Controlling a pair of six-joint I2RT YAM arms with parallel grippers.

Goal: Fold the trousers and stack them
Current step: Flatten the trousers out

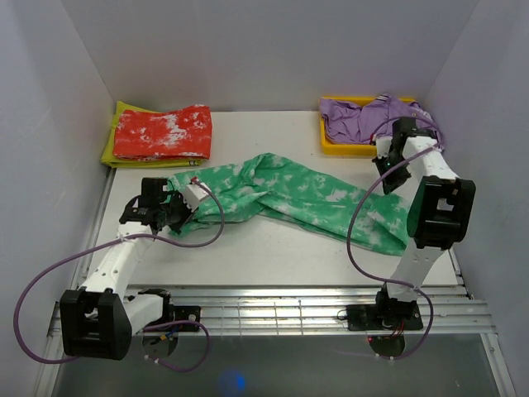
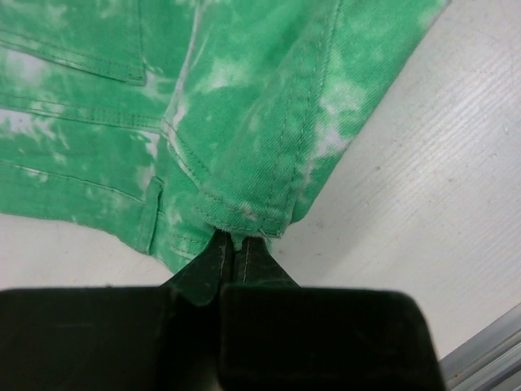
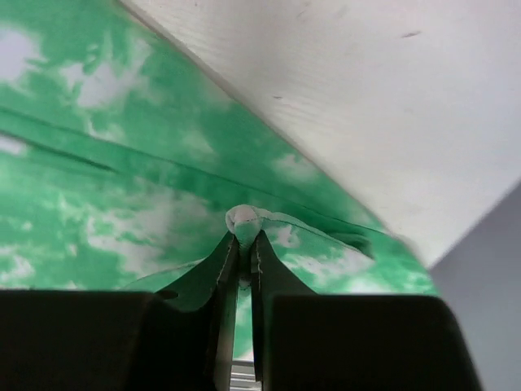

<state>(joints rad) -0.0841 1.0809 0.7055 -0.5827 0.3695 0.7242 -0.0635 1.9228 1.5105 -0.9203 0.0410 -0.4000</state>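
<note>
The trousers [image 1: 297, 194], bright green with white blotches, lie stretched across the middle of the table from left to lower right. My left gripper [image 1: 188, 201] is at their left end. In the left wrist view it [image 2: 232, 238] is shut on a stitched hem corner of the trousers [image 2: 244, 98]. My right gripper [image 3: 244, 236] is shut on a small bunched fold of the trousers [image 3: 98, 163]. In the top view its fingertips show at the cloth's back edge near its right end.
A red-and-white folded garment [image 1: 163, 132] lies on a yellow-green cloth at the back left. A yellow tray [image 1: 331, 147] at the back right holds a purple garment [image 1: 364, 116]. Metal rails [image 1: 289, 310] run along the near edge. Walls close in three sides.
</note>
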